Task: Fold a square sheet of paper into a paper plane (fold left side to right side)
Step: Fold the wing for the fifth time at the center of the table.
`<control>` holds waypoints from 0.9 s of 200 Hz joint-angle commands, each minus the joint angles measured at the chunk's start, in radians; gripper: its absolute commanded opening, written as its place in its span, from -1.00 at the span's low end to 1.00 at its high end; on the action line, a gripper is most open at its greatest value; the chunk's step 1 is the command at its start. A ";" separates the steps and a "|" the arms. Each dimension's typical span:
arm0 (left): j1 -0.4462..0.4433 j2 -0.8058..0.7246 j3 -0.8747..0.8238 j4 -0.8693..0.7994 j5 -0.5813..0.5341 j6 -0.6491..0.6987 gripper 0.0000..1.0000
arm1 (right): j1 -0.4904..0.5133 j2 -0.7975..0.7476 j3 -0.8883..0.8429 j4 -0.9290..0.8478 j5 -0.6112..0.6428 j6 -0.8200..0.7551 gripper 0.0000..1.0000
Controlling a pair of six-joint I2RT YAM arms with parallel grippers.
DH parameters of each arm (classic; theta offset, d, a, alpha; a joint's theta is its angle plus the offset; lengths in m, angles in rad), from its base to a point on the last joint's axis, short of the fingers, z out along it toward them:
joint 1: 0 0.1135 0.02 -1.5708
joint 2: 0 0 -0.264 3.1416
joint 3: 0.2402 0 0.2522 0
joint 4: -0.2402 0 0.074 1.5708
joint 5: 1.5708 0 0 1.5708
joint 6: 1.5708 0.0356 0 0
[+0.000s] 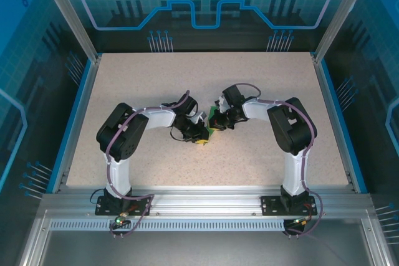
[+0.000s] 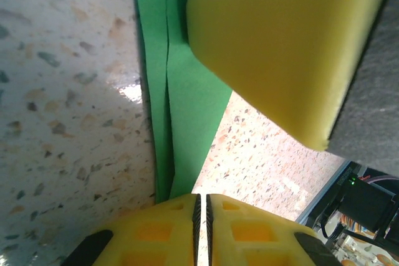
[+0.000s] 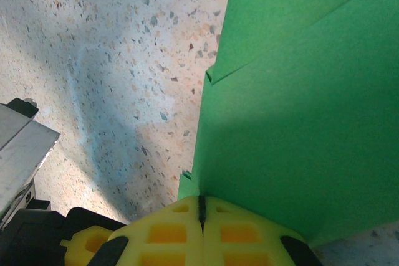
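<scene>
The green sheet of paper lies folded into a narrower layered shape at the middle of the table, between the two grippers. In the right wrist view the paper rises from the seam of my right gripper, which is shut on its edge; creased layers show above. My right gripper sits at the paper's right side. In the left wrist view the paper shows stacked edges running down to my left gripper, whose fingers stand almost together with nothing between them. My left gripper is just below the paper. A yellow right finger covers the paper's upper part.
The speckled beige table has blue rims at left and right and an aluminium rail along the near edge. Frame posts stand at the back corners. Both arms crowd the table's middle.
</scene>
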 commanded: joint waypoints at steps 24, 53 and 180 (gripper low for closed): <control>0.004 0.017 -0.020 -0.045 -0.011 0.007 -0.73 | -0.003 0.030 0.009 -0.078 0.042 -0.019 -1.00; 0.003 0.025 -0.034 -0.054 -0.007 0.016 -0.74 | -0.006 0.033 0.013 -0.084 0.041 -0.021 -1.00; 0.003 -0.056 -0.145 -0.070 -0.031 0.019 -0.76 | -0.028 0.037 0.030 -0.112 0.057 -0.041 -1.00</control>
